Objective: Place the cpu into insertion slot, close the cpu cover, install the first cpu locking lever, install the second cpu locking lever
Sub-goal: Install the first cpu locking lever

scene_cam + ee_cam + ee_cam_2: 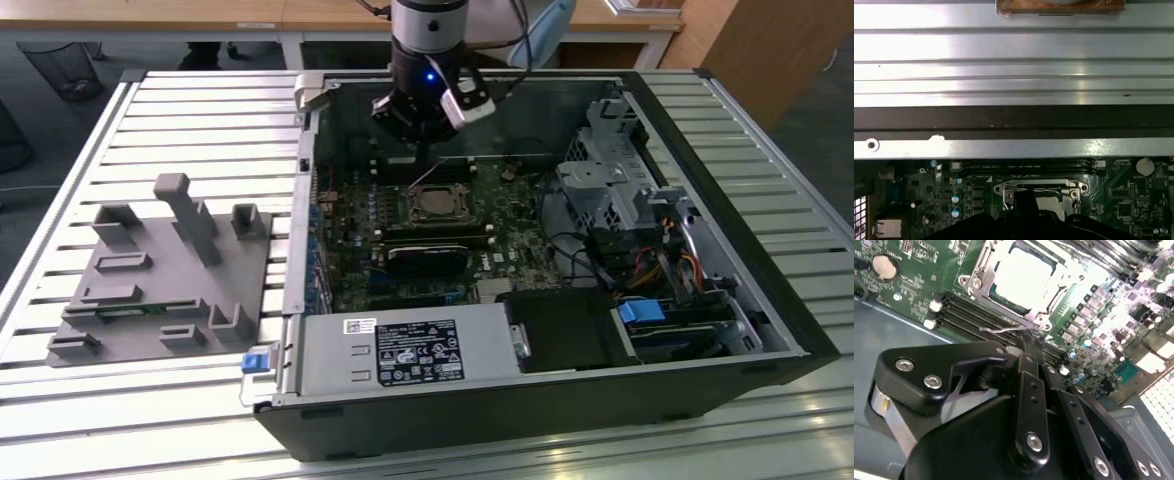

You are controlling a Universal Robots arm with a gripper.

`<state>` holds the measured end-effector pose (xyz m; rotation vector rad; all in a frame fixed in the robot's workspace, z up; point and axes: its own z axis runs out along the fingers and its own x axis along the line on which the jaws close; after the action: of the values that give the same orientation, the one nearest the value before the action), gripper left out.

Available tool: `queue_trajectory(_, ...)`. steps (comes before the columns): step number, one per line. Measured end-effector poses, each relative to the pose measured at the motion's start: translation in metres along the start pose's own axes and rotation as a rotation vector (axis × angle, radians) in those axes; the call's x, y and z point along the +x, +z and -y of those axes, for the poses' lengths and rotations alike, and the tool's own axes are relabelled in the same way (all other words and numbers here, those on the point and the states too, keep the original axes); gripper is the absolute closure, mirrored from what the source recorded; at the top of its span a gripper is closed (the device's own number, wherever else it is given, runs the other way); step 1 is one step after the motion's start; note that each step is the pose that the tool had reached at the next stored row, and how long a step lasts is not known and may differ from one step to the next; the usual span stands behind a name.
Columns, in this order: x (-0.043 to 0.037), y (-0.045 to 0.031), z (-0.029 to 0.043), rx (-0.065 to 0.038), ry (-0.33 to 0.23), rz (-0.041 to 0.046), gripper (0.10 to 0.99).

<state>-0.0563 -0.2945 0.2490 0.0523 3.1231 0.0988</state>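
Now, the black gripper hangs inside the open black computer case, right at the far edge of the small square silver-rimmed insertion slot on the green circuit board. In the second wrist view, the silvery-tan square cpu sits in that slot. The thin silver cpu cover lies flat around it, with the chip face showing through its window. The jaws are pressed together into 1 narrow tip. A thin bent wire locking lever runs right up to that tip, beside the long black memory slots. Whether it's pinched, I can't tell. Over on the exterior view's left, a grey moulded fixture rests on the slatted metal table, well apart from the case.
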Motion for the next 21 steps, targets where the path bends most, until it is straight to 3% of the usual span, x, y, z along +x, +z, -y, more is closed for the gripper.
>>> queue_trajectory(2, 0.0000, 0.0006, 0.0011, -0.018, -0.001, -0.0004, 0.980)
queue_trajectory(4, -0.0001, 0.0020, 0.0023, -0.025, -0.003, 0.0014, 0.980)
queue_trajectory(8, -0.0017, 0.0059, 0.0026, -0.025, -0.005, 0.0052, 0.980)
queue_trajectory(11, -0.0096, 0.0097, 0.0020, -0.025, -0.005, 0.0052, 0.980)
queue_trajectory(21, -0.0142, 0.0147, -0.0002, -0.025, -0.036, 0.0028, 0.980)
